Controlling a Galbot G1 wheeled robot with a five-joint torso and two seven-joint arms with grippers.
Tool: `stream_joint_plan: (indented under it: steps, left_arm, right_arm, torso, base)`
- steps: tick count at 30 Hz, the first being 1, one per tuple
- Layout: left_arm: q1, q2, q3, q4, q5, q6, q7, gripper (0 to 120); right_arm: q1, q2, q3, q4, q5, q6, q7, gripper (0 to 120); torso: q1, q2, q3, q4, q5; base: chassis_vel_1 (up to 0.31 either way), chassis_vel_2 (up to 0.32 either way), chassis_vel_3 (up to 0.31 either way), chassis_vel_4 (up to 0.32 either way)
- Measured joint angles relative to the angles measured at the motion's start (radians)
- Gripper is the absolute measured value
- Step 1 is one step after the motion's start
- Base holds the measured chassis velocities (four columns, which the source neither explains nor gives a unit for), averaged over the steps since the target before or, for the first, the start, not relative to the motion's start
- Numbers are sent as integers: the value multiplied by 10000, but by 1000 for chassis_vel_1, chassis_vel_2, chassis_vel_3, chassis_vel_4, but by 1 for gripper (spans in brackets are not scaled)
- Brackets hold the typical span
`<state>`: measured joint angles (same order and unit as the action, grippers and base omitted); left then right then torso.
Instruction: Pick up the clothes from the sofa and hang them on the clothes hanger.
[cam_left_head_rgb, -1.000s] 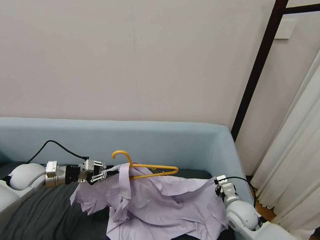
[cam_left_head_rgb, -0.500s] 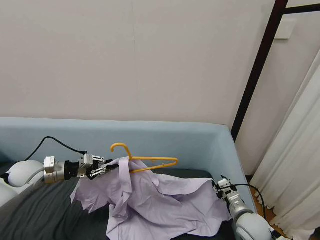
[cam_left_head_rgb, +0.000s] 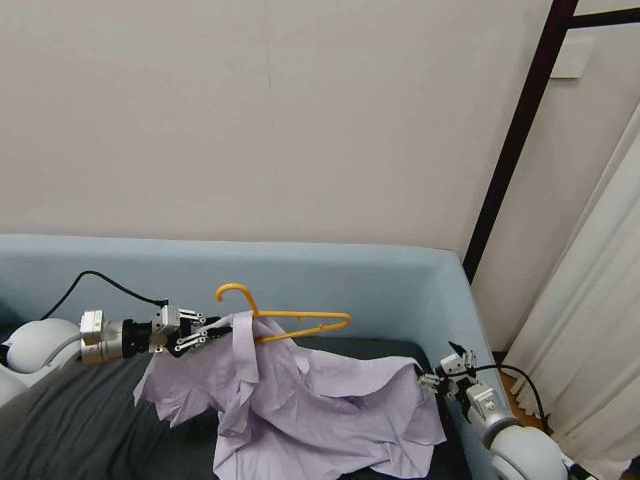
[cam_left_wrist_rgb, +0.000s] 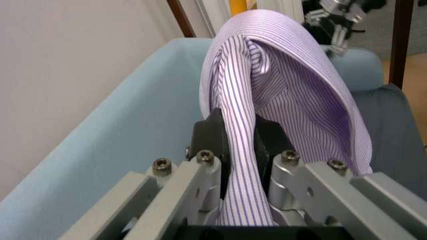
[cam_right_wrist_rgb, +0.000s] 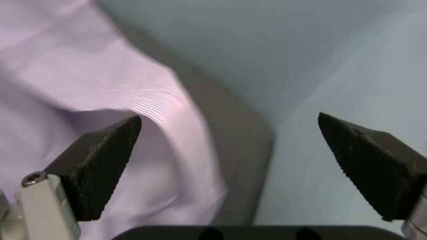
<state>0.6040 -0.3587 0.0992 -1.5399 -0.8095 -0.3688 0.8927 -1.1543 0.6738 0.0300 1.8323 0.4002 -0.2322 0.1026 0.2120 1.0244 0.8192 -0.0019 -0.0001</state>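
Probably limp and light, the lilac striped cotton shirt sprawls on the pale-blue sofa, draped over a yellow plastic hanger (bunched folds should grip best). The left gripper pinches one fold; the right gripper, spread, hovers by the sofa's end.

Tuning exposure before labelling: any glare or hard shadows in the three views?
Head view: soft even light on wall, shirt and sofa, no glare or hard shadows. Left wrist view: shirt evenly lit, black pads of the left pincer in shade. Right wrist view: fingers of the right pincer dark against the pale sofa, mild sheen on a shirt fold.
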Motion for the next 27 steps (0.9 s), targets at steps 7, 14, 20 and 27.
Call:
stream_joint_plan:
  steps: [7,14,20,27]
  left_arm:
    - [1,-96,75,-69,22,32,-48,8]
    - [6,-11,114,-126,8,50,-65,8]
    - [-117,-29,324,-186,-36,130,-103,8]
    - [-222,-69,475,-237,-99,218,-145,8]
  right_arm:
    - [-639,167,-412,542,220,778,-876,100]
    - [-22,671,-946,565,326,1385,-656,100]
    - [1175,1468,-1759,-911,-433,1658,-313,100]
    - [1623,2231,-2483,-2136,-2054,2178,-314,100]
  torso:
    - [0,0,0,3,0]
    - [0,0,0,4,-2]
    - [0,0,1,6,0]
    - [0,0,2,2,-1]
  base:
    - [0,0,0,0]
    - [0,0,0,0]
    - [0,0,0,0]
    - [0,0,0,0]
